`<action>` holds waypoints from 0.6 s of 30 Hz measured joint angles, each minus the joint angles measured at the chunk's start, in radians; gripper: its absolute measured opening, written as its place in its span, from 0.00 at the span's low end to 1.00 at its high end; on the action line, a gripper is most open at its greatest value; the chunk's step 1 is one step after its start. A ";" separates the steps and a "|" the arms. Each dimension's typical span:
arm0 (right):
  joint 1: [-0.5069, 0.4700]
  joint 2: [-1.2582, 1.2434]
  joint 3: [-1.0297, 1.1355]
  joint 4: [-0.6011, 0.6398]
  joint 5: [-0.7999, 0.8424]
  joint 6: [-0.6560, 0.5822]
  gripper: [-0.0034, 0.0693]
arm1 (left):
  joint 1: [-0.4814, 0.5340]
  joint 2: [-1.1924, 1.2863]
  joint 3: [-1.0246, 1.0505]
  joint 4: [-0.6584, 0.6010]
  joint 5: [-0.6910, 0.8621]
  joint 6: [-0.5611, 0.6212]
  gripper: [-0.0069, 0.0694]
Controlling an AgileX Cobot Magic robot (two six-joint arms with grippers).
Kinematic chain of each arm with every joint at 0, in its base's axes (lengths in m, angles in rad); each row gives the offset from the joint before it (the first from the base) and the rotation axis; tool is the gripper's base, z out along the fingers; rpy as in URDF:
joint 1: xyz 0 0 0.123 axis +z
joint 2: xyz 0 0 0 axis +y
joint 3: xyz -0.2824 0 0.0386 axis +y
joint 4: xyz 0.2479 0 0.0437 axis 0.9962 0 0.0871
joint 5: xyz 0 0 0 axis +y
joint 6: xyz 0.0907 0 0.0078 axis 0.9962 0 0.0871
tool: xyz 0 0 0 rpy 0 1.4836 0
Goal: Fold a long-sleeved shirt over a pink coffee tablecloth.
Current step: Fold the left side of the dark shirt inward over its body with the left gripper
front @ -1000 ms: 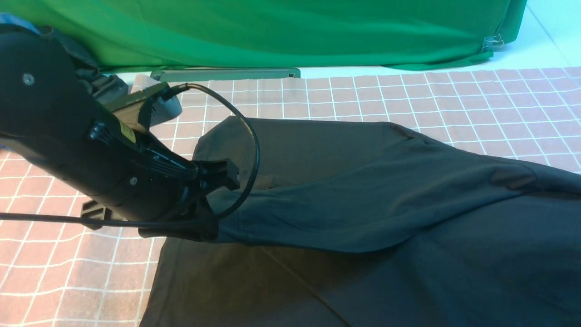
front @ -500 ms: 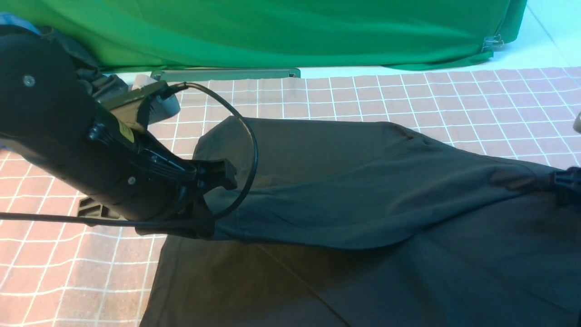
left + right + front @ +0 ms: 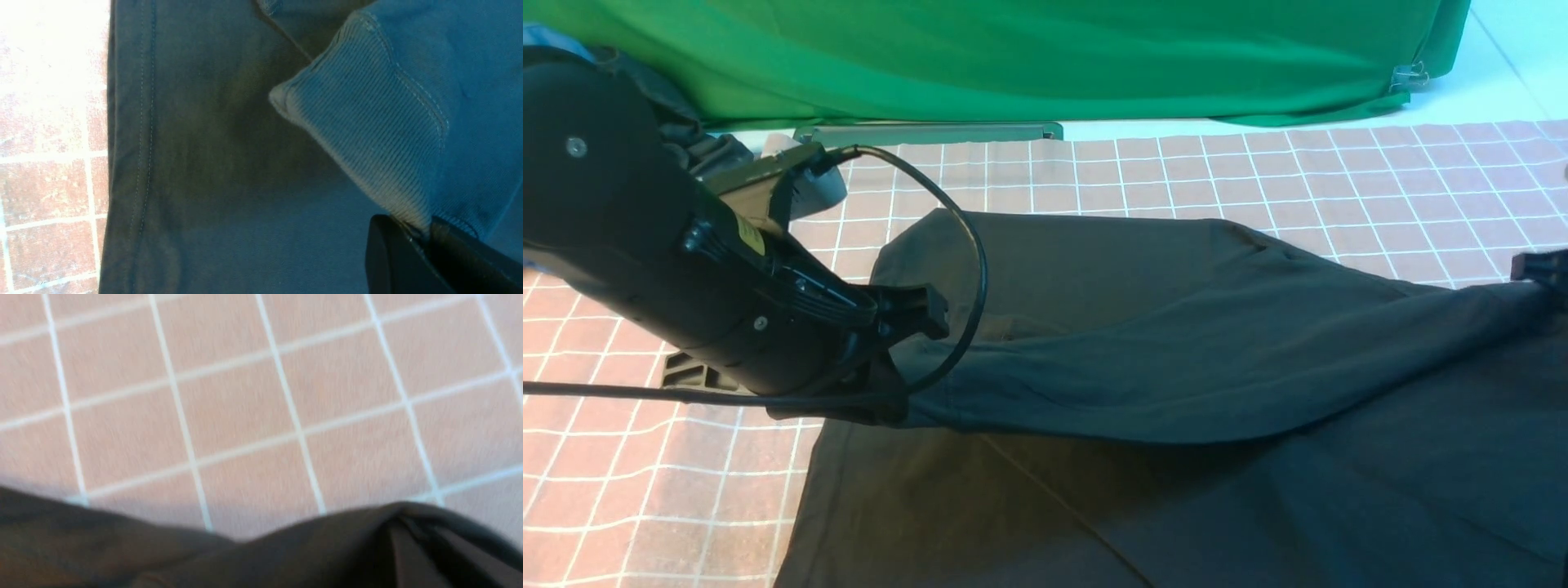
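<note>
— Progress?
— Early. The shirt [image 3: 1176, 327] lies spread on the tablecloth [image 3: 1176, 171]. My left gripper [image 3: 425, 241] pinches the cuff [image 3: 367, 134], and my right gripper [image 3: 1539, 268] is closing on the shirt's other end. 1 sleeve is stretched across. I judge every fold is left to do.

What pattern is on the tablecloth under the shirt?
Dusty pink tablecloth with a thin white grid; clearest in the right wrist view.

Bright green cloth [image 3: 1013, 57] along the back, a small metal clip [image 3: 1409, 77] at its right corner.
</note>
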 joint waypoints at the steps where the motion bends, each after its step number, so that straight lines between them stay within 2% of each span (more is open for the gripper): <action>1: 0.000 0.000 0.000 0.000 0.001 0.000 0.13 | 0.000 0.000 0.000 0.000 0.000 0.000 0.13; 4: 0.000 0.000 -0.033 0.000 0.017 0.000 0.13 | 0.000 0.000 0.000 0.000 0.001 -0.007 0.13; 11: 0.000 0.000 -0.110 0.000 0.195 0.000 0.21 | 0.000 0.000 0.000 0.008 0.022 -0.011 0.13; 18: 0.000 -0.013 -0.132 0.000 0.370 -0.034 0.22 | 0.000 -0.001 0.023 0.017 0.050 -0.025 0.13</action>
